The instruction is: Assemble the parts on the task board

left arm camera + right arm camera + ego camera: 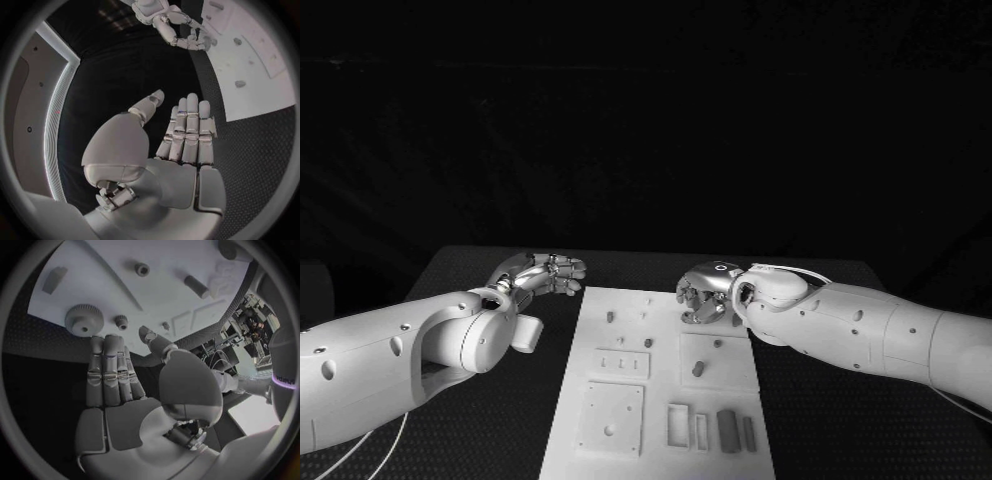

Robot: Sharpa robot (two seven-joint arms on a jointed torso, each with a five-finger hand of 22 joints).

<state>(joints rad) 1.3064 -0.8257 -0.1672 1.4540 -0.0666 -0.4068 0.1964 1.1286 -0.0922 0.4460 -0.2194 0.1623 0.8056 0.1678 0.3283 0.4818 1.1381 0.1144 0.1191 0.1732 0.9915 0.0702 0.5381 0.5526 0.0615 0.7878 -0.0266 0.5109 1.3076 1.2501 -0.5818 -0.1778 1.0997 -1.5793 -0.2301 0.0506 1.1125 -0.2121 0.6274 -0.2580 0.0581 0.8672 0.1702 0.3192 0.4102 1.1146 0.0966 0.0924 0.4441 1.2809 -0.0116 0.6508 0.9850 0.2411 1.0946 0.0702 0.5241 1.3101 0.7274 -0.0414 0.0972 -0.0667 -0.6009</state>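
— Left to right? 
— The left hand (542, 273) hovers beside the white board's (661, 400) far left corner, fingers straight, holding nothing. 
— And the right hand (704, 292)? 
— Open and empty over the board's far end, near a large gear (84, 319).

No text, label, brand or number can be read with certainty in these pictures. At the right edge of the right wrist view, a white arm casing (282, 380) carries a short row of small dark letters, possibly a brand name, but they are too small and bent to make out. The task board (661, 400) in the lower middle of the head view bears no legible markings.
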